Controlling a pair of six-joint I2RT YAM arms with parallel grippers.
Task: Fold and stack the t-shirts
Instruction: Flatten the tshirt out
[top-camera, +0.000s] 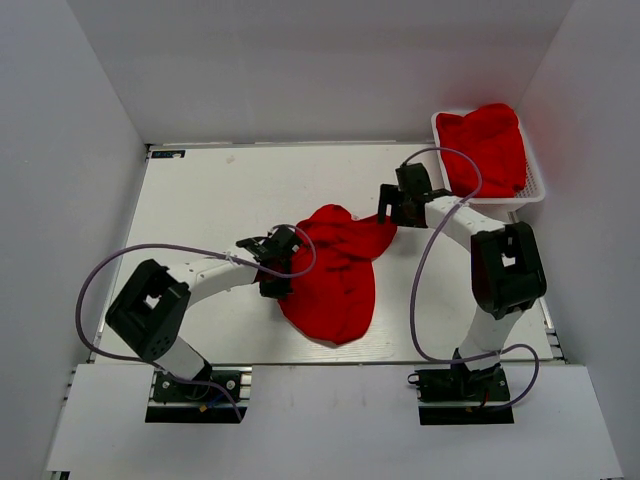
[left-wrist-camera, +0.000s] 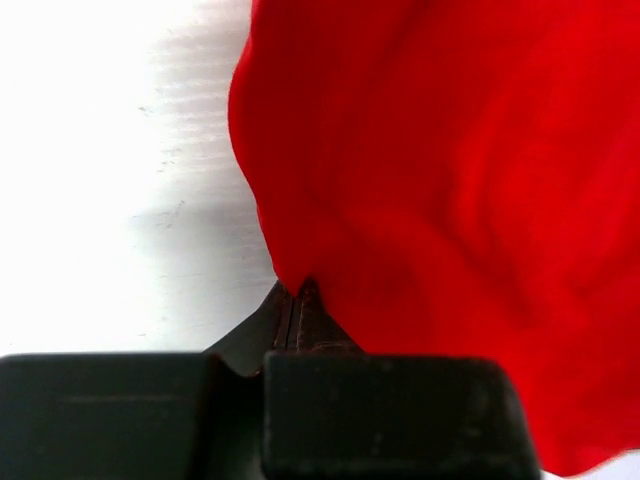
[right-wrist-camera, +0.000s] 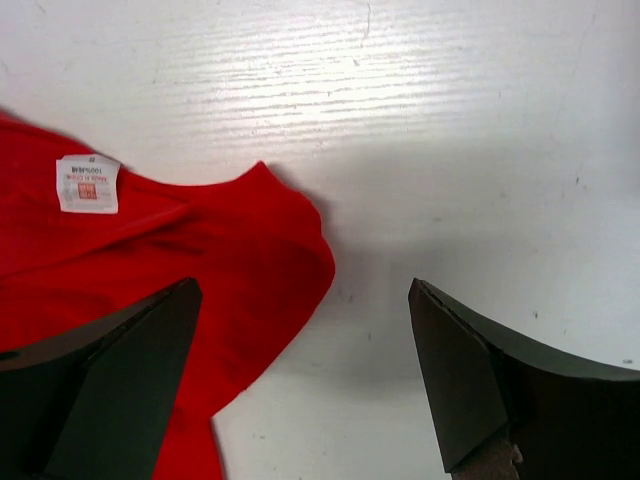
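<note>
My left hand (top-camera: 276, 262) is clenched on the left edge of the loose t-shirt (top-camera: 335, 275). In the left wrist view the hand (left-wrist-camera: 297, 295) has its jaws pressed together with a pinch of red cloth (left-wrist-camera: 450, 180) between the tips.

The t-shirt lies crumpled mid-counter (top-camera: 200, 200). Its long axis runs diagonally from the near edge up to a far-right tip, and the bulk sits right of my left hand.

My right hand (top-camera: 396, 205) is released, jaws wide, holding nothing, and sits just beside that far-right tip. In the right wrist view the hand (right-wrist-camera: 302, 290) has the cloth (right-wrist-camera: 200, 230) off to the left. The rounded corner reaches only partway into the gap, and bare counter fills the rest. A white label (right-wrist-camera: 88, 184) shows further left.

The left hand has the cloth. My judgement: the right hand must shift toward the cloth side before it closes, or it catches only a thin edge.

Another red t-shirt (top-camera: 490, 145) is heaped in the basket (top-camera: 538, 185) at far right, beyond my right hand. Nothing is folded yet.
</note>
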